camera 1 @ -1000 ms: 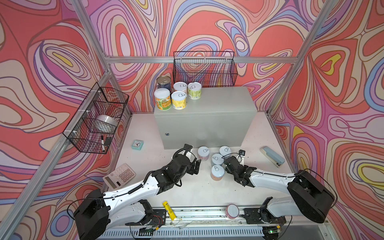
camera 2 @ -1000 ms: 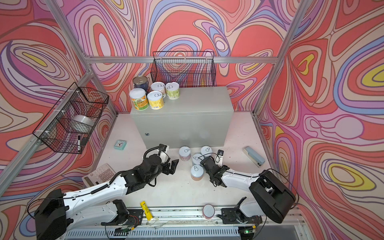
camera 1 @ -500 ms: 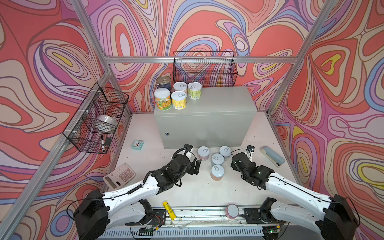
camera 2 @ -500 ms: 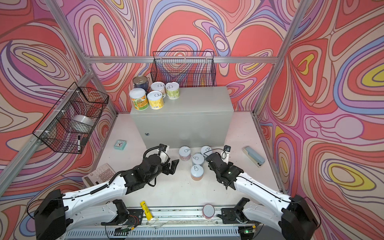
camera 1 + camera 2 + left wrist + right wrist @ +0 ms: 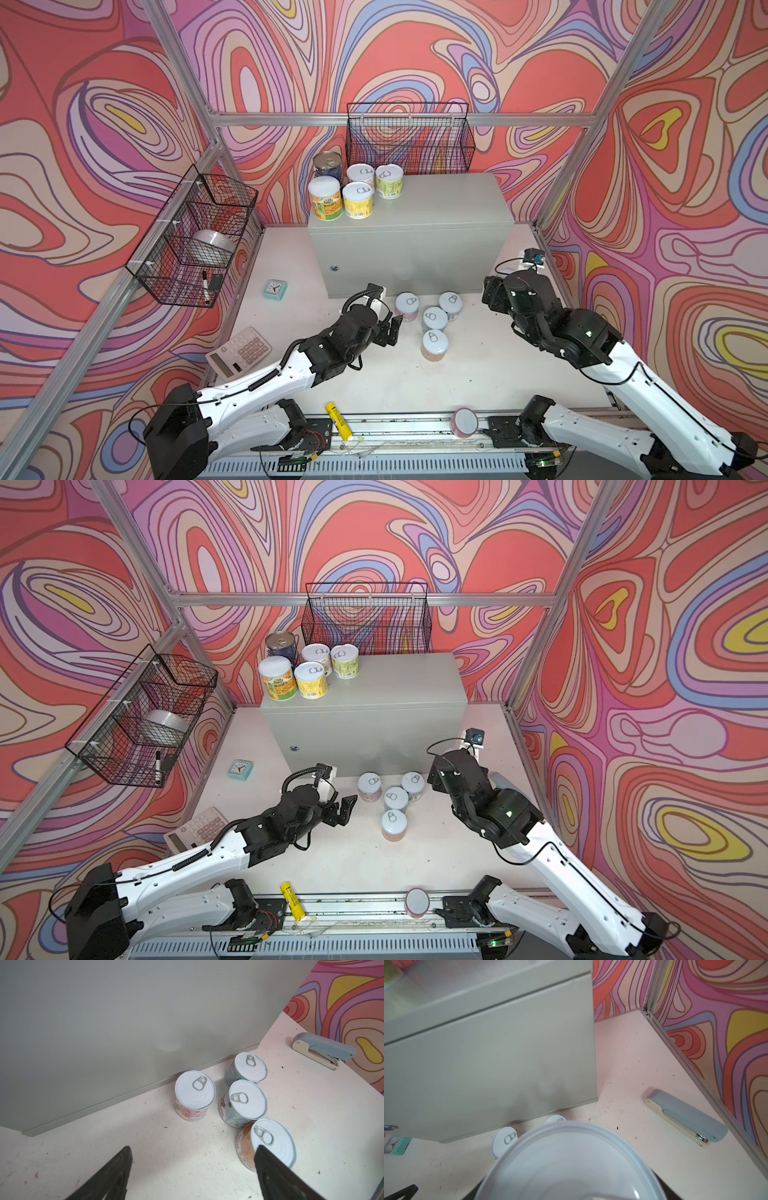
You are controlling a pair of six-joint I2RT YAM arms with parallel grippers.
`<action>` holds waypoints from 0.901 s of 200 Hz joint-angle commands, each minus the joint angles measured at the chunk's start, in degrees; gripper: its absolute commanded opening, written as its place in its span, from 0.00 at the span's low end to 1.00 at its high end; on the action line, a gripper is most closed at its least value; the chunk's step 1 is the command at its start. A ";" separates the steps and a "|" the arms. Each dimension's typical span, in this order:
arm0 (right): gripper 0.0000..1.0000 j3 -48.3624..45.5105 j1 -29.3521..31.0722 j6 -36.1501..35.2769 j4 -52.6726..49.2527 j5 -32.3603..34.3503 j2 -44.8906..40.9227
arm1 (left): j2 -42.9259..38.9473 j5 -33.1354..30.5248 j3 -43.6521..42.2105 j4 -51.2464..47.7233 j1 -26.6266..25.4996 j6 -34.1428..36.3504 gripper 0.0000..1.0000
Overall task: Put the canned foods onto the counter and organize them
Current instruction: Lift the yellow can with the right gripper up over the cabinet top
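Several canned foods stand at the left end of the grey counter (image 5: pixel 436 216), among them a bare-metal-topped can (image 5: pixel 327 164) and a yellow one (image 5: pixel 357 199). More stand on the floor before it: a pink can (image 5: pixel 407 306), two blue cans (image 5: pixel 451 303) (image 5: pixel 434 320) and an orange can (image 5: pixel 434 347). My left gripper (image 5: pixel 193 1151) is open and empty, low and just left of the pink can (image 5: pixel 194 1095). My right gripper (image 5: pixel 496 293) is shut on a white-lidded can (image 5: pixel 571 1163), raised near the counter's front right corner. In both top views the arm hides that can.
A blue stapler (image 5: pixel 685 1118) lies by the right wall. A teal clock (image 5: pixel 275 289) and a calculator (image 5: pixel 239 351) lie on the left. A yellow tube (image 5: pixel 338 419) and a pink cylinder (image 5: pixel 464 422) rest on the front rail. Wire baskets (image 5: pixel 409 137) (image 5: pixel 195 241) hang on the walls.
The right arm has risen and swung to the right, away from the floor cans, carrying its can. The left gripper has hardly moved.
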 commanded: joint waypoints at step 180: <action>0.00 72.23 -3.90 -28.56 -10.21 -26.30 46.16 | -6.93 4.69 0.82 -4.83 1.19 1.10 0.92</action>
